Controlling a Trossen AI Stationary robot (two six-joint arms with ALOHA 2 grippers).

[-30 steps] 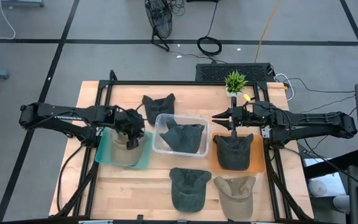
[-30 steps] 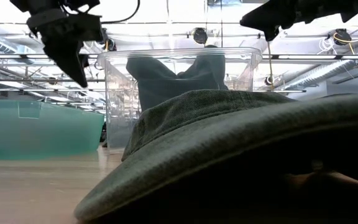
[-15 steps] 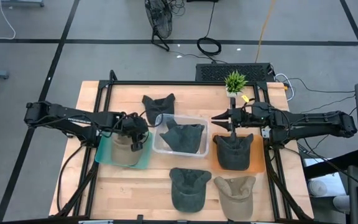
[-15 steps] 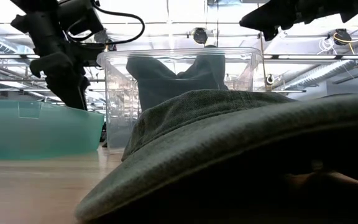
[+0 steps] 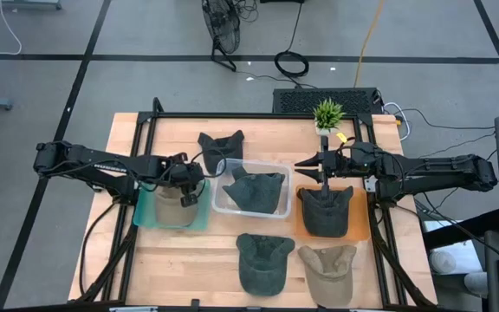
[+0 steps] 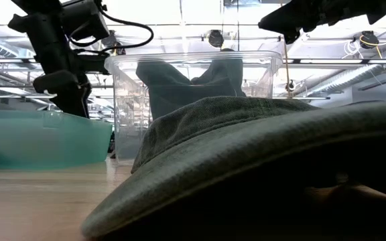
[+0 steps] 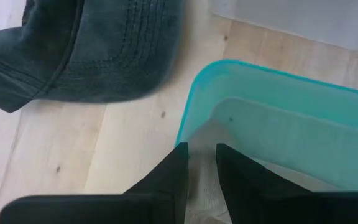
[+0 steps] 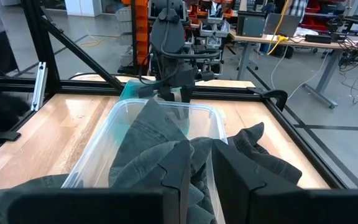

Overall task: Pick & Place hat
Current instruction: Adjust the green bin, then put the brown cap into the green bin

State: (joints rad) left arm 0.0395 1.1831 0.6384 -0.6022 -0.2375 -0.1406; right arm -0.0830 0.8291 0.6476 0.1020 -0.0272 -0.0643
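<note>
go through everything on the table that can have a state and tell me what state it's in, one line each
Left gripper: lowered into the teal bin, jaws nearly shut.
Right gripper: raised over the clear bin's edge, holding nothing.
Teal bin: holds a tan hat.
Clear bin: holds a dark hat.
Orange tray: holds a dark hat.

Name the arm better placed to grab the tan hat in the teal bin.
Left. Its pincer is already down inside the teal bin, right on the tan hat. The right pincer hovers across the table by the orange tray.
</note>
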